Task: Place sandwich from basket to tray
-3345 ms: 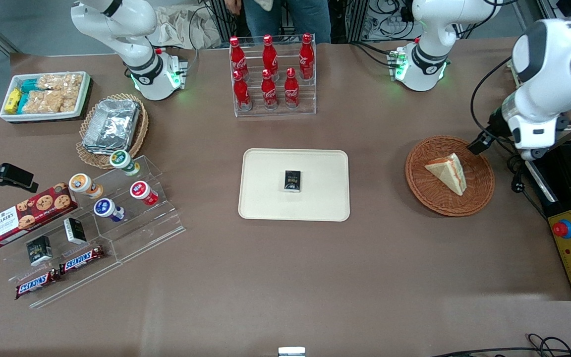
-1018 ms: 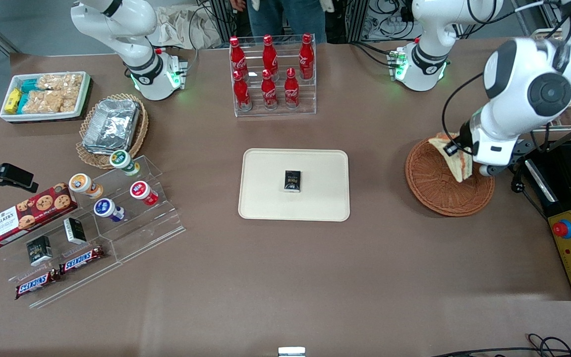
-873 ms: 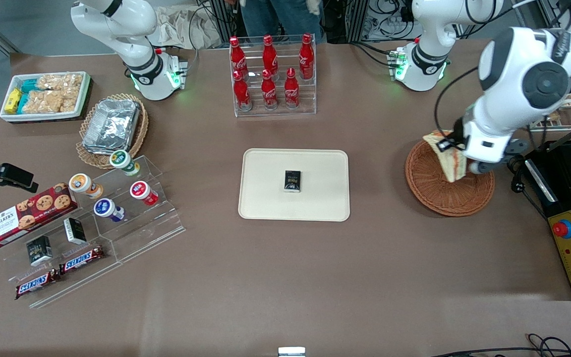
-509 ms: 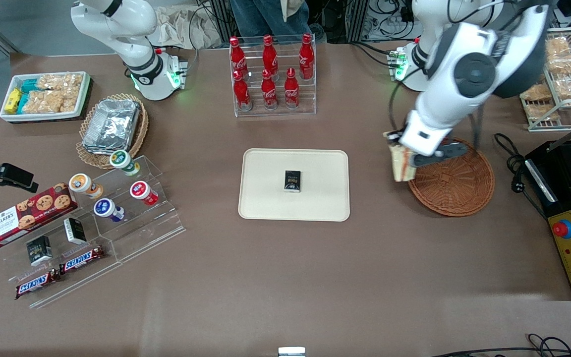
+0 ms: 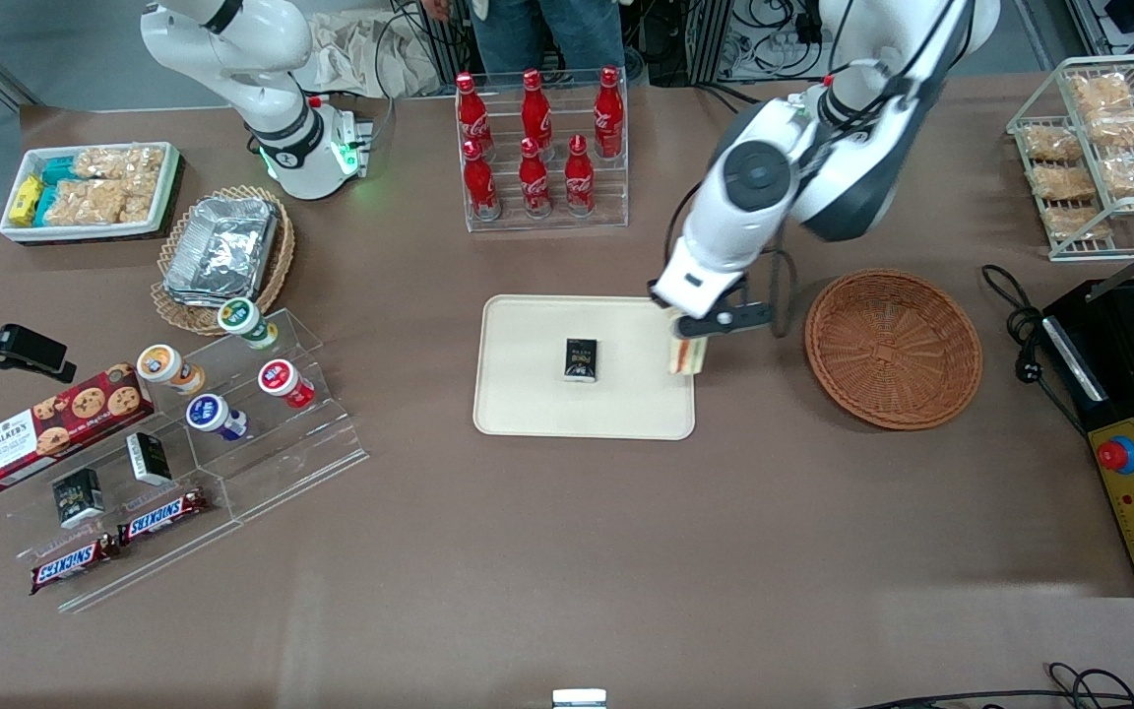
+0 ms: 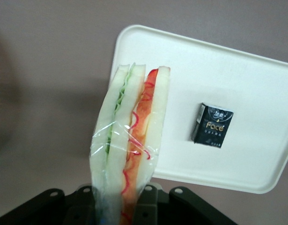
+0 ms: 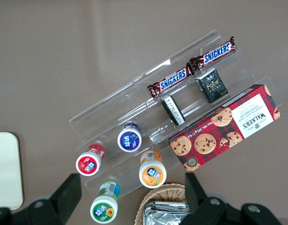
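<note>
My left gripper (image 5: 693,335) is shut on the sandwich (image 5: 685,355), a plastic-wrapped wedge of pale bread with red and green filling, and holds it on edge above the cream tray's (image 5: 528,404) edge nearest the basket. In the left wrist view the sandwich (image 6: 129,140) stands between the gripper's fingers (image 6: 151,206), over the tray's (image 6: 256,84) edge. The reddish-brown wicker basket (image 5: 892,349) stands empty, toward the working arm's end of the table.
A small black packet (image 5: 581,358) lies in the middle of the tray, also in the left wrist view (image 6: 212,125). A rack of red cola bottles (image 5: 537,148) stands farther from the camera than the tray. A tan basket with foil trays (image 5: 222,251) and an acrylic snack stand (image 5: 183,433) lie toward the parked arm's end.
The gripper took hold of the sandwich in the basket, lifted it out and carried it sideways to the tray's edge. The basket is now empty.
</note>
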### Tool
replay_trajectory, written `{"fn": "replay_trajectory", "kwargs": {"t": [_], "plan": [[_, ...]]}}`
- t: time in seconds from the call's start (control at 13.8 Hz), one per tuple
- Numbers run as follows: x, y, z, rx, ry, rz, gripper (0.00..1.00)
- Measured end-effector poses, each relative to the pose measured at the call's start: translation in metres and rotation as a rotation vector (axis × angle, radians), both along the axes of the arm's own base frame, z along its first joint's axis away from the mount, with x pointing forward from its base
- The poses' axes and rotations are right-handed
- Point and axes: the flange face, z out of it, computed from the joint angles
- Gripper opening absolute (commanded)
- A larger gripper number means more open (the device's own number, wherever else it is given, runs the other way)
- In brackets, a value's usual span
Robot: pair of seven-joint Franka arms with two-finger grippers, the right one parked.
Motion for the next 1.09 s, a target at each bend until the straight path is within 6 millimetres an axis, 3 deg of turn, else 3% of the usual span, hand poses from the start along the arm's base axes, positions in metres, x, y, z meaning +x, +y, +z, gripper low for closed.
{"fn": "replay_trajectory", "kwargs": {"t": [0.29,0.51,0.58,0.65,0.73,1.09], "plan": [[0.001,-0.013,-0.084,0.043,-0.016,-0.087,0.00],[-0.002,-0.018,-0.125,0.051,-0.017,-0.128,0.03],[-0.003,-0.018,-0.132,0.060,-0.017,-0.140,0.23],[-0.002,-0.018,-0.132,0.064,-0.023,-0.149,0.67],[-0.001,-0.019,-0.131,0.066,-0.028,-0.155,1.00],[0.009,-0.016,-0.118,0.075,-0.040,-0.154,1.00]]}}
